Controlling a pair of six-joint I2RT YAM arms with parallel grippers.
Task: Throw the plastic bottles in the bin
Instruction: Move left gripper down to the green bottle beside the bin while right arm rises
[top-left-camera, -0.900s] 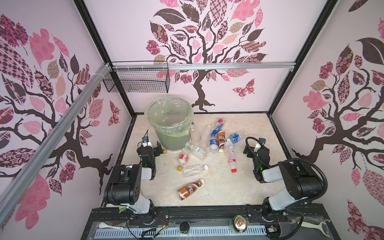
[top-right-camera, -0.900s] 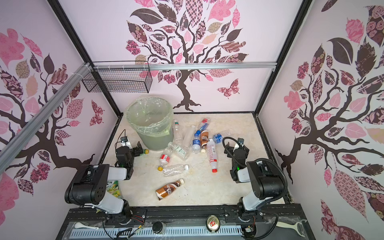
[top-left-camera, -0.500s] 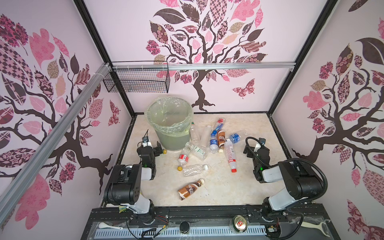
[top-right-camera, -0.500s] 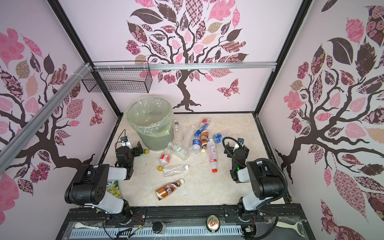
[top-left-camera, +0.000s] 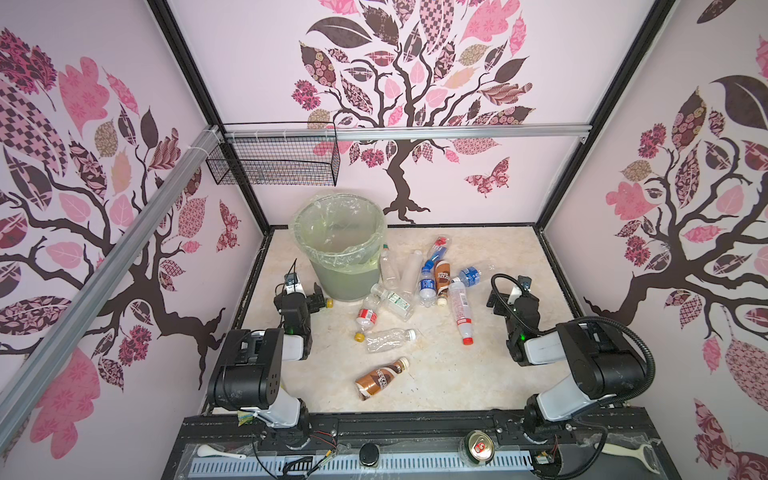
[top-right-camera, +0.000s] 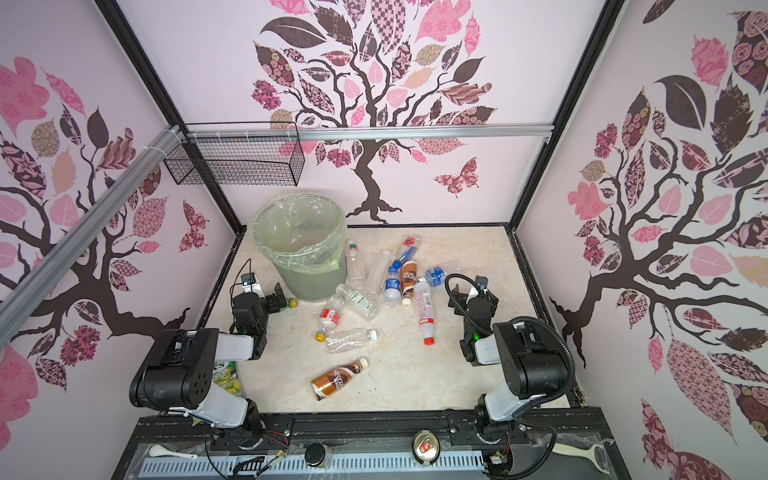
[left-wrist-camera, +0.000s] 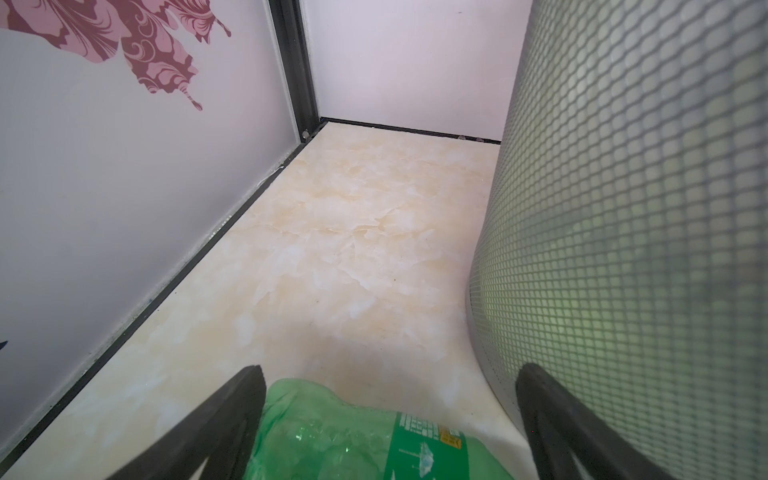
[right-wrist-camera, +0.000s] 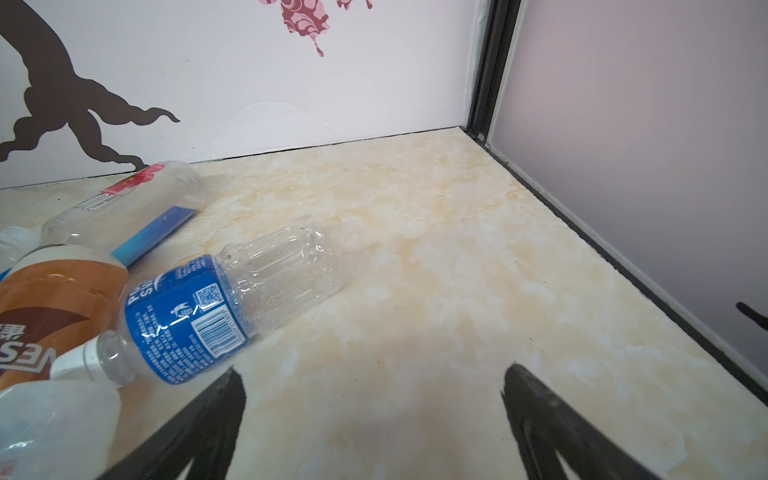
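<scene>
Left wrist view: the left gripper (left-wrist-camera: 392, 374) is sitting low with its jaws spread, straddling a green bottle (left-wrist-camera: 332, 436) without pinching it. The bin (left-wrist-camera: 623, 208) is standing just beside one jaw. In both top views the plastic bottles (top-left-camera: 419, 286) (top-right-camera: 386, 286) are lying heaped on the floor (top-left-camera: 478, 374) right of the bin, with a brown coffee bottle (top-left-camera: 380, 378) well apart. The right gripper (right-wrist-camera: 372, 372) is gaping over bare floor, a blue-labelled bottle (right-wrist-camera: 187, 316) just beside it. A black wire basket (top-left-camera: 274, 162) is hanging above.
</scene>
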